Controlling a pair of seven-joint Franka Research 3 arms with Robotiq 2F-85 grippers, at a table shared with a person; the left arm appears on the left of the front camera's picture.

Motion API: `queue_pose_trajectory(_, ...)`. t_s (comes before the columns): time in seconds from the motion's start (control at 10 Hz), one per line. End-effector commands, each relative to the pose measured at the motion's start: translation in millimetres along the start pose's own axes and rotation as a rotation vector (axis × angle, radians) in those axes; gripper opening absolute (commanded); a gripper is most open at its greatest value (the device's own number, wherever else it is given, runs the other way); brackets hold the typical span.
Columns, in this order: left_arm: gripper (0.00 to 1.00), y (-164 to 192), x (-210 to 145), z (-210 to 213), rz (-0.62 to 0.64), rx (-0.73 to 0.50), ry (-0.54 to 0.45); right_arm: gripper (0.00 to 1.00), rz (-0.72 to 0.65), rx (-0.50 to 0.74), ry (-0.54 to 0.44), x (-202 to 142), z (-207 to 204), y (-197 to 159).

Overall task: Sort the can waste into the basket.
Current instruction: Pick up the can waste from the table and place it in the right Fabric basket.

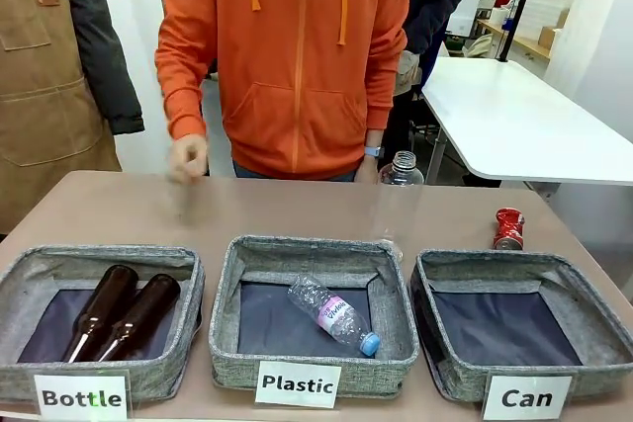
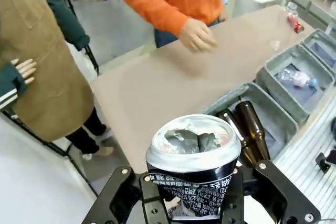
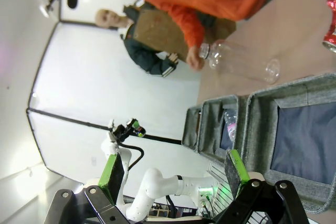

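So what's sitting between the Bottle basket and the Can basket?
The Plastic basket, with one clear plastic bottle lying inside. The front view shows it between the Bottle basket and the Can basket.

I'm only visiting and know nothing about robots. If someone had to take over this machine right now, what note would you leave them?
Left gripper: shut on the black can, held in the air away from the bins.
Right gripper: jaws wide, nothing in them.
Red can: on the table just behind the Can basket.
Done: black can picked up.
Left: the basket holds no cans, so drop the black can in, then fetch the red one.
Note: a person's hand is by a clear bottle near the red can.
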State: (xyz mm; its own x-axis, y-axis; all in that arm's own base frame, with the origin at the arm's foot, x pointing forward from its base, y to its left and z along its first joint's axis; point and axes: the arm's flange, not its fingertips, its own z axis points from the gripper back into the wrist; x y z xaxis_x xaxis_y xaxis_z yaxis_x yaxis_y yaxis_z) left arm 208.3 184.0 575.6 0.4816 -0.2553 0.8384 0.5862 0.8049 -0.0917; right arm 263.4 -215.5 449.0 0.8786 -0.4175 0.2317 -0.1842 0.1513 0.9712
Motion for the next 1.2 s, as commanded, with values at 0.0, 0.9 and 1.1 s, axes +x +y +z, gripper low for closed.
queue_pose_trajectory(0.0, 0.04, -33.3, 4.0, -48.2, -0.071, -0.028, 0.057, 1.00, 0.029, 0.011, -0.002, 1.9, 1.5, 1.4)
queue_pose_trajectory(0.9, 0.04, -297.3, 194.3, -394.4, -0.638, -0.274, 0.516, 1.00, 0.029, 0.011, -0.002, 1.9, 1.5, 1.4)
queue_pose_trajectory(1.1, 0.04, -393.6, 214.8, -451.3, -0.787, -0.266, 0.399, 1.00, 0.029, 0.011, -0.002, 1.9, 1.5, 1.4)
